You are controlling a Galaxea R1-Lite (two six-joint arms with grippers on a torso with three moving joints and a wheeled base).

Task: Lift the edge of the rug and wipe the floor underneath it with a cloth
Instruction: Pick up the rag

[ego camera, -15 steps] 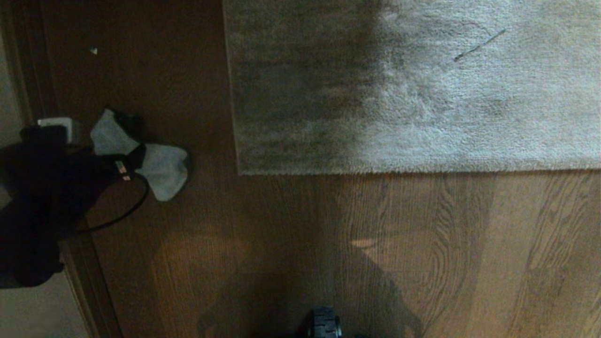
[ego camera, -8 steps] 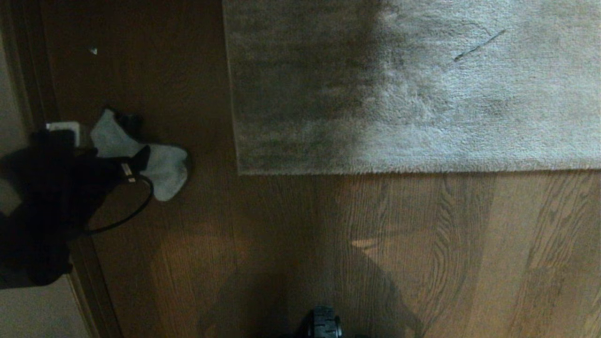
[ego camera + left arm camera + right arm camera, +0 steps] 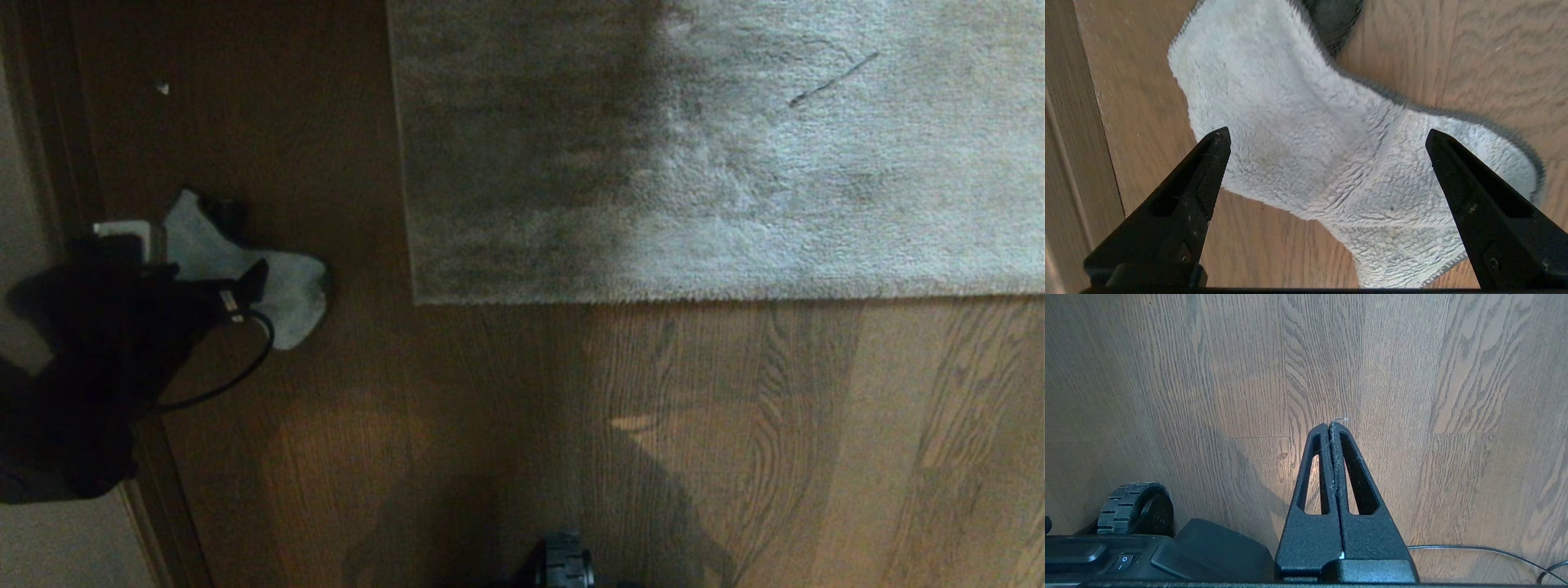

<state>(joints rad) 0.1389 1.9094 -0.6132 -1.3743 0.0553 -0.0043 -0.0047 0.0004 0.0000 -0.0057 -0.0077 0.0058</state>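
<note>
The pale grey-green cloth [image 3: 286, 298] lies crumpled on the brown wood floor [image 3: 735, 425], left of the rug. My left arm [image 3: 106, 327] reaches over it from the left. In the left wrist view my left gripper [image 3: 1327, 134] is open wide, its black fingers [image 3: 1200, 183] straddling the cloth [image 3: 1331, 155] just above it, with nothing gripped. The rug edge [image 3: 653, 296] runs straight across and ends in a square corner [image 3: 418, 299]; the rug lies flat. My right gripper [image 3: 1329, 424] is shut and empty over bare floor beside the base.
A dark trim strip [image 3: 49, 122] runs along the far left. The base's wheel [image 3: 563, 563] shows at the bottom of the head view, and again as a wheel [image 3: 1133, 506] in the right wrist view. A thin cable [image 3: 1474, 549] lies on the floor.
My left arm has edged a little further over the cloth, covering more of it. The gripper stays open, and the cloth and rug have not moved.
</note>
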